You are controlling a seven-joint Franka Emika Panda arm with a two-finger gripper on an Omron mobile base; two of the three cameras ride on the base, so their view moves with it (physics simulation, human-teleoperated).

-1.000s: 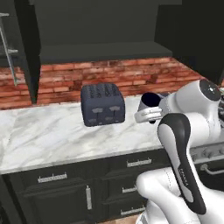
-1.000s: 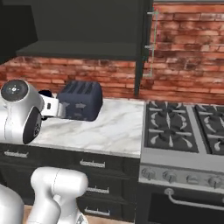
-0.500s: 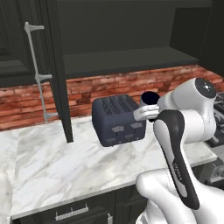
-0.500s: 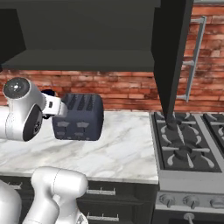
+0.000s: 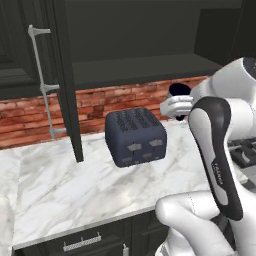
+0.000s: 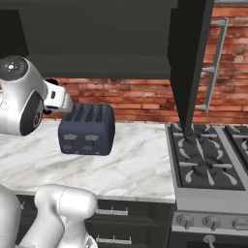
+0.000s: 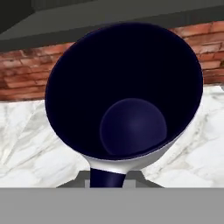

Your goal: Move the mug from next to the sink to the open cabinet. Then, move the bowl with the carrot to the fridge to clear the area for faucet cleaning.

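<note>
I see the mug point(image 7: 127, 100) close before the hand camera, above the marble counter point(image 5: 75, 185). The gripper point(image 5: 176, 106) holds it near the toaster point(image 5: 135, 136), but I cannot tell how the fingers stand.

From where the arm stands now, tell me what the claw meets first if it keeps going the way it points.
Likely the red brick wall beneath the open cabinet. The claw carries the mug and looks along it toward the bricks above the marble counter; depth is hard to judge.

Veined marble counter point(image 5: 75, 185), matt brick wall point(image 6: 140, 99)
</note>
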